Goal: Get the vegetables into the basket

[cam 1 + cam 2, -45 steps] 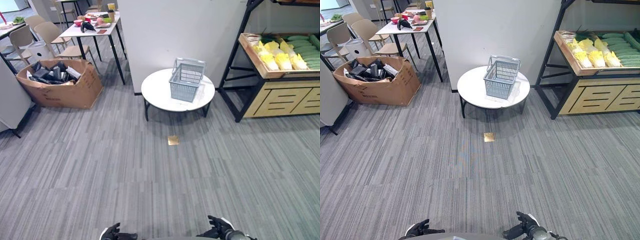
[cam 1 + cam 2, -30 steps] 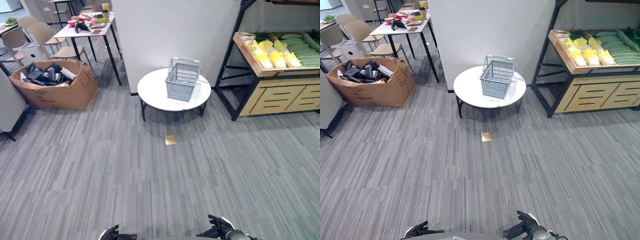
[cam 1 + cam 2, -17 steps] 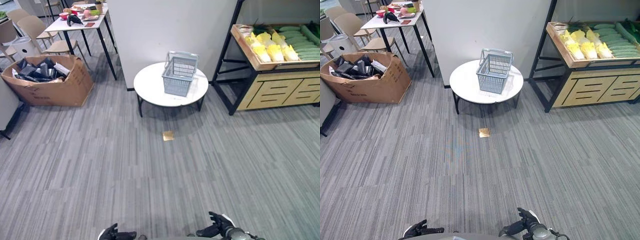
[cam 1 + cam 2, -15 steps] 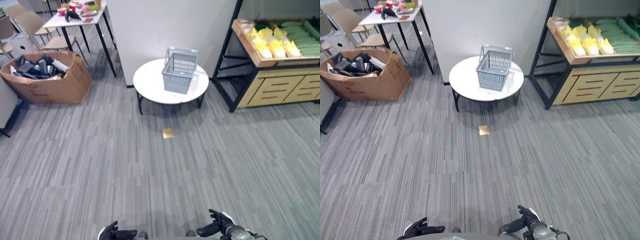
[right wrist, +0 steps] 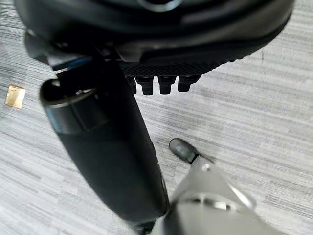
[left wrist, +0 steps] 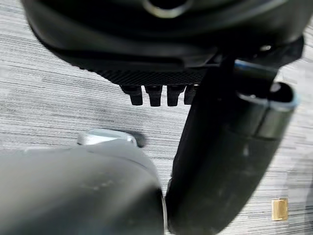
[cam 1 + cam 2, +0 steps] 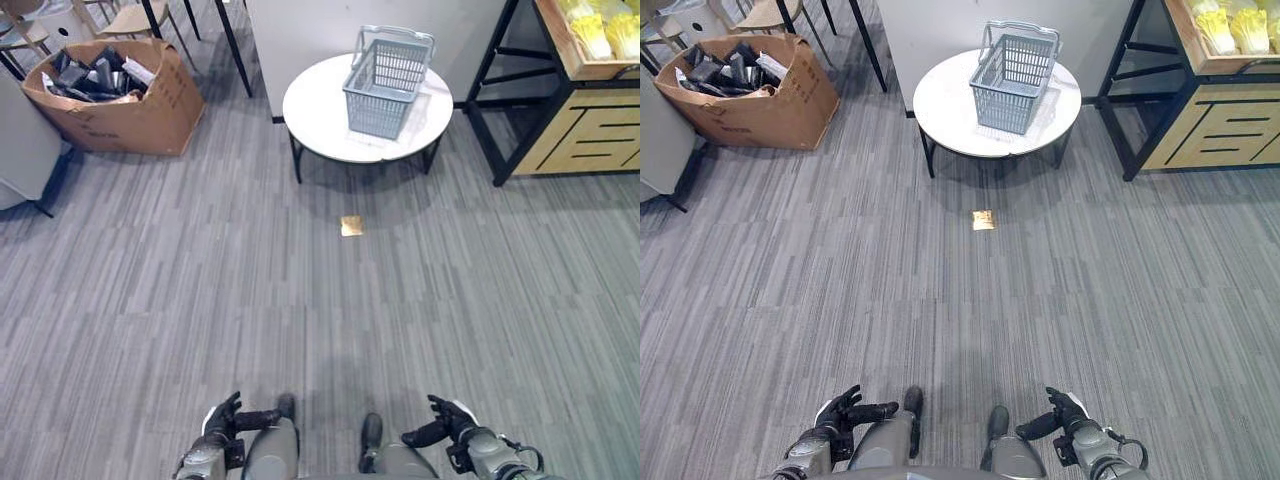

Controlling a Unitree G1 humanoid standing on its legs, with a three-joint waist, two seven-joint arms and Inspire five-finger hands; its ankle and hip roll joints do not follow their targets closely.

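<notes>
A grey plastic basket [image 7: 390,68] with its handle raised stands empty on a round white table [image 7: 330,120] straight ahead, far across the floor. Pale yellow cabbages [image 7: 592,30] lie in a wooden crate on the shelf [image 7: 560,62] at the far right. My left hand [image 7: 222,418] hangs low at the near edge, fingers [image 6: 156,94] relaxed and holding nothing. My right hand [image 7: 450,420] hangs the same way, its fingers [image 5: 159,84] straight and open. Both hands are far from the basket and the cabbages.
A cardboard box [image 7: 115,85] full of dark items sits at the far left. Black table legs [image 7: 232,40] stand beside a white wall. A small brass floor plate [image 7: 351,226] lies before the round table. Grey carpet stretches between me and the table.
The whole picture has shifted: the camera has tipped downward, so table and basket sit higher in view and more of the hands shows. Both hands stay low and empty.
</notes>
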